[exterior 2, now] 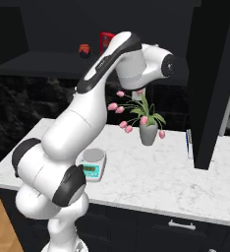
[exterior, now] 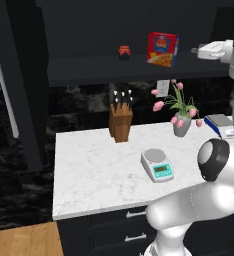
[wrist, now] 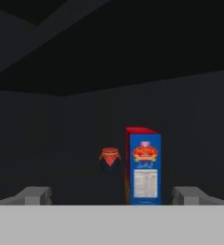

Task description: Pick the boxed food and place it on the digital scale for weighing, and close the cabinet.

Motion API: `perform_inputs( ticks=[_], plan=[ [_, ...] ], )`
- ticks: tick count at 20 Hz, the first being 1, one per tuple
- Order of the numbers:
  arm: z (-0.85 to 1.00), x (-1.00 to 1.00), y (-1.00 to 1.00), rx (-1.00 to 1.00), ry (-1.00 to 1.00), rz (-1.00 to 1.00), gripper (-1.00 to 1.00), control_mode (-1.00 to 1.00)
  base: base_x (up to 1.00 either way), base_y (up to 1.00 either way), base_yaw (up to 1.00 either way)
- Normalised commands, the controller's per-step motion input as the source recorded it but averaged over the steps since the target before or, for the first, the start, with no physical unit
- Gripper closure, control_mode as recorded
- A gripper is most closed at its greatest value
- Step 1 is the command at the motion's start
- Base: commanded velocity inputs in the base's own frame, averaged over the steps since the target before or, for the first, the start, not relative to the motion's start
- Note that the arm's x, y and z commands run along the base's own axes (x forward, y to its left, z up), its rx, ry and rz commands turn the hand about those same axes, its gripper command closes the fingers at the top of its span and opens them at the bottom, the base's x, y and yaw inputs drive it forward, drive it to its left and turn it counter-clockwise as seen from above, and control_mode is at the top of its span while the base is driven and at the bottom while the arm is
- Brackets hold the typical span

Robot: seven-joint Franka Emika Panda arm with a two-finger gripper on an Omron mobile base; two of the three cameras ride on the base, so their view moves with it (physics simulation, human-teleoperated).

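Cabinet (exterior: 19, 75) open — its doors stand swung out, one panel over the counter's left edge, the other past the right end in the right base view. Boxed food (exterior: 162, 49) upright on the cabinet shelf, right of the shelf's middle, set back from the front edge. Small red jar (exterior: 124, 52) to its left on the same shelf, apart from it, bare shelf between.

Gripper (wrist: 112, 196) level with the shelf, off to the right of the box; fingers (wrist: 35, 195) spread wide, nothing between them. In the hand view the box stands between the two tips and further in (narrow blue side showing), jar left of it.

Digital scale (exterior: 157, 165) on the white counter (exterior: 89, 175) near the front edge, right of centre, plate bare. Knife block (exterior: 121, 120) at the back edge; flower pot (exterior: 181, 125) near the back, to the right; blue-edged scale (exterior: 221, 124) by the right end. Left half of the counter open marble.
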Motion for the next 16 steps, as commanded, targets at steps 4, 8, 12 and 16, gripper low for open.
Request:
perform_inputs(
  ticks=[4,8,12,16],
  plan=[
    [0.0,0.19,0.0,0.0,0.0,0.0,-1.0,-1.0,0.0,0.0,0.0],
    [0.0,0.16,0.0,0.0,0.0,0.0,-1.0,-1.0,0.0,0.0,0.0],
    [0.0,0.02,0.03,0.0,0.0,0.0,-1.0,-1.0,0.0,0.0,0.0],
    [0.0,0.0,0.14,-0.02,0.0,0.0,-1.0,-1.0,0.0,0.0,0.0]
  ],
)
